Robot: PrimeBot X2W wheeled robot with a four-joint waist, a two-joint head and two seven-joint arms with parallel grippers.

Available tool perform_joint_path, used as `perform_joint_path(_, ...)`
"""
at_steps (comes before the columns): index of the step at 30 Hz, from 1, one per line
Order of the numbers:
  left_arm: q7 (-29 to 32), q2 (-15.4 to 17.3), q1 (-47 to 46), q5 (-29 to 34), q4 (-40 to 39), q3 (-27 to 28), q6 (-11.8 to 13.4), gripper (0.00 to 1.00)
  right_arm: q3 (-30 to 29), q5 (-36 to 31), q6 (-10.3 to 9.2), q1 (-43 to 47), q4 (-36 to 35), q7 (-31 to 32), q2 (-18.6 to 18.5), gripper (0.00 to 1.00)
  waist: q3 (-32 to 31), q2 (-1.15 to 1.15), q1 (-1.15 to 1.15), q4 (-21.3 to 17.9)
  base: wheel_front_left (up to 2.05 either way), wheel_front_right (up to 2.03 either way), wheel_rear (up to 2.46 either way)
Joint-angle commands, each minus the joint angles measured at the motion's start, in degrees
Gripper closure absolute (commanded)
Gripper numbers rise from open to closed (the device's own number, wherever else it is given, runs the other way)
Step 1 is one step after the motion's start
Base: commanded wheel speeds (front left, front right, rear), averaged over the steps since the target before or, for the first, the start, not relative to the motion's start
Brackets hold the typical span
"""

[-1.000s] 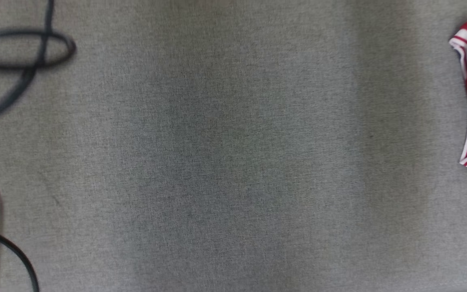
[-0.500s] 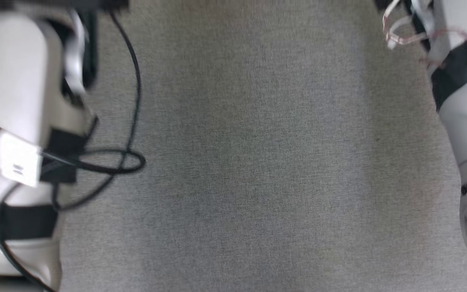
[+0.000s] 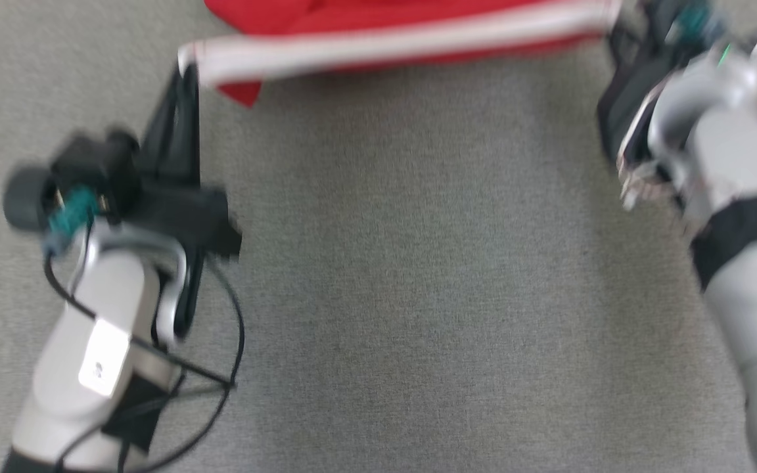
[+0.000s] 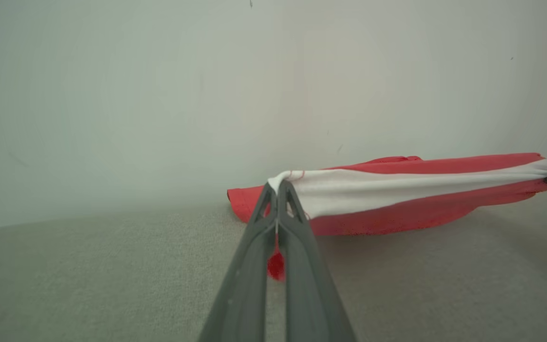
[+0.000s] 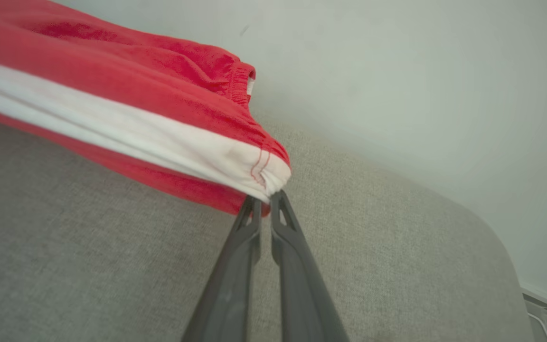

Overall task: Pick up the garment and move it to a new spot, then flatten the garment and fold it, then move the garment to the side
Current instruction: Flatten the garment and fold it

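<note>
Along the frame's top edge, one red garment (image 3: 352,16) stretches between my two pincers: left pincer (image 3: 186,66) and right pincer (image 5: 265,202) each clamped tight on one end.

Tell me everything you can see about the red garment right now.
The garment is red with a broad white stripe, in soft knit-looking cloth, with a gathered elastic band at one edge. It is stretched taut sideways along the stripe: the left end effector pinches one end, the right end effector the other. Its red underside sags toward the grey surface; contact is unclear.
</note>
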Motion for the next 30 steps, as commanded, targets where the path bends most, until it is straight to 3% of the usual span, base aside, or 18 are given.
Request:
perform_joint_path(1, 0.0, 1.4, 2.9, -0.3, 0.4, 0.5, 0.6, 1.00, 0.3, 0.8, -0.15, 3.9, -0.5, 2.1, -1.0, 1.00, -4.3, 0.01, 0.01, 0.6, 0.00, 0.00, 0.00)
perform_joint_path(8, 1.1, 1.7, 15.7, -2.7, -1.9, -0.2, 2.2, 1.00, 2.1, 5.2, -0.18, 18.6, -12.0, 12.3, -3.5, 1.00, -10.1, 0.01, 0.01, 1.4, 0.00, 0.00, 0.00)
perform_joint_path(16, 3.2, 2.4, 29.5, -5.6, -9.8, -0.1, 4.6, 1.00, 0.6, 5.5, -0.20, 30.5, -25.5, 18.2, -5.9, 1.00, -14.0, 0.01, 0.01, 2.6, 0.00, 0.00, 0.00)
perform_joint_path(24, 6.3, 3.6, 37.5, -7.3, -16.3, 0.5, 7.1, 1.00, 1.6, 6.6, -0.22, 36.4, -30.6, 25.0, -6.7, 1.00, -15.8, 0.01, 0.01, 4.2, 0.00, 0.00, 0.00)
perform_joint_path(30, 11.8, 5.8, 41.2, -7.0, -20.9, -1.0, 8.0, 1.00, 6.2, 10.3, -0.21, 40.5, -36.2, 33.7, -10.9, 1.00, -17.1, 0.01, 0.01, 5.2, 0.00, 0.00, 0.00)
